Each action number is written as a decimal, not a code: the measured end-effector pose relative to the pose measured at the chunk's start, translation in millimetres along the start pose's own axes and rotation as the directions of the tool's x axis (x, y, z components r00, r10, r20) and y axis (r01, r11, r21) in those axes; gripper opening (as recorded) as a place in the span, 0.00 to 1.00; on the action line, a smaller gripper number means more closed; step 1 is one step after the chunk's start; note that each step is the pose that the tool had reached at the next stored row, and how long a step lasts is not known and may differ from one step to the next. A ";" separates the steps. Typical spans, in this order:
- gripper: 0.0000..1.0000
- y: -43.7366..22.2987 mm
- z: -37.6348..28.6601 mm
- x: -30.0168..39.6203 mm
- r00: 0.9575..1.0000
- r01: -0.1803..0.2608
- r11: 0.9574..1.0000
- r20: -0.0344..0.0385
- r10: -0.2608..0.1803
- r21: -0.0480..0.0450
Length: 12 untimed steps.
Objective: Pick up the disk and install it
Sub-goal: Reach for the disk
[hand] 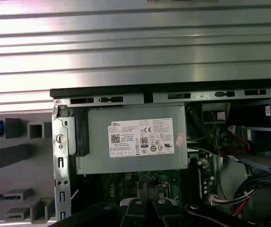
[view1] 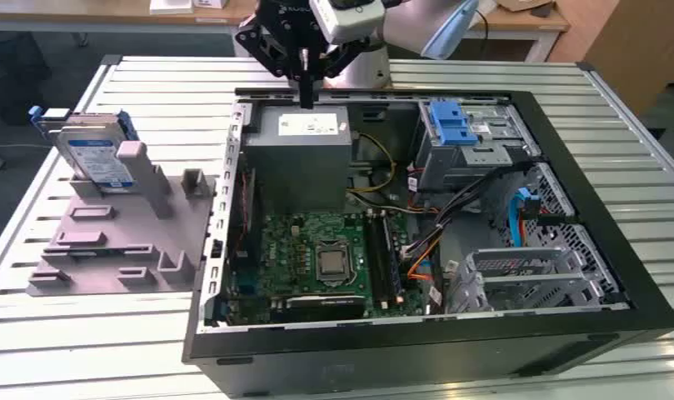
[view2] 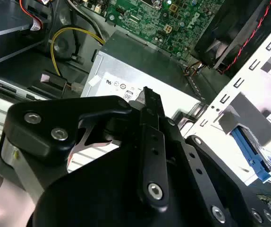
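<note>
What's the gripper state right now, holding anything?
Gripper: closed, holding nothing, near the power supply. The disk stands in the grey holder outside the case.

Free: you have open air over the slatted worktop (view1: 503,75) around the computer case (view1: 426,358), and over the low motherboard (view1: 303,250).

Obstacles: case walls; power-supply box (view1: 303,154), directly under your gripper (view1: 306,102); drive cage (view1: 470,137); cables (view1: 448,208) strung beside it.

The disk (view1: 97,160) stands upright in a grey fixture (view1: 126,242), unobstructed from above, at the exterior view's left.
</note>
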<state>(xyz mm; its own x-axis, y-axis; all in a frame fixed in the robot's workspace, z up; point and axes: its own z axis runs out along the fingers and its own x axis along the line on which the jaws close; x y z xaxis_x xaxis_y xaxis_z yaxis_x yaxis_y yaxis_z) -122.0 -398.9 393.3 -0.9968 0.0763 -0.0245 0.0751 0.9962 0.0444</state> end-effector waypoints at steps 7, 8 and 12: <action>0.11 0.0 0.0 0.6 1.000 0.000 1.000 0.000 0.000 0.000; 0.11 -0.1 0.0 1.2 1.000 0.000 1.000 0.000 0.000 0.000; 0.11 -0.2 -0.1 2.9 1.000 0.000 1.000 0.000 0.000 0.000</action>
<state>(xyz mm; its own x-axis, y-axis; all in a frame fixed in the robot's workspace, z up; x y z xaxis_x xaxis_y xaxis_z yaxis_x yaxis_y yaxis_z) -124.9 -398.9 393.3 -0.9968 0.0763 -0.0245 0.0751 0.9962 0.0443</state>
